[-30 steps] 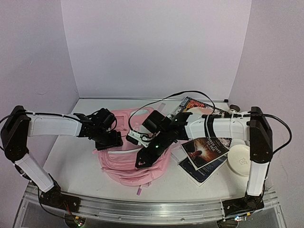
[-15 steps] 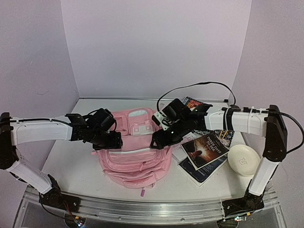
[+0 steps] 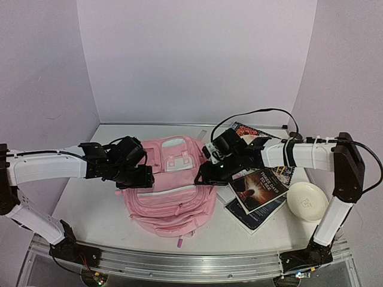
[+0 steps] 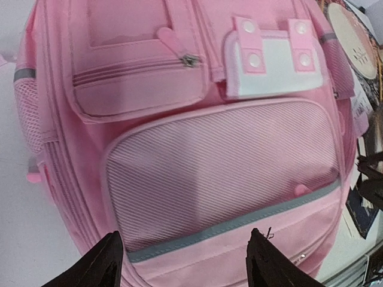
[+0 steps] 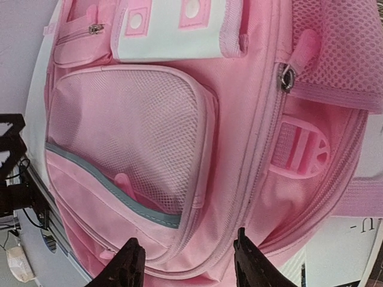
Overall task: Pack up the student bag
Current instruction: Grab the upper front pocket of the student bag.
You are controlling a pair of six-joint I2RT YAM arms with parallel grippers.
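— Entry one, student bag (image 3: 169, 194): where do we log it?
— Mid-bench (image 3: 90, 203), front pockets up, its near edge close to the bench's near rim. Bare surface to its left, books (image 3: 258, 190) just beside its right.
— Claws?
— Left claw (image 4: 184, 242) and right claw (image 5: 187, 239) both spread wide above the bag, holding nothing.
— Writing?
— The top book's cover title reads "Three Days to See". Pale lilac walls on three sides.
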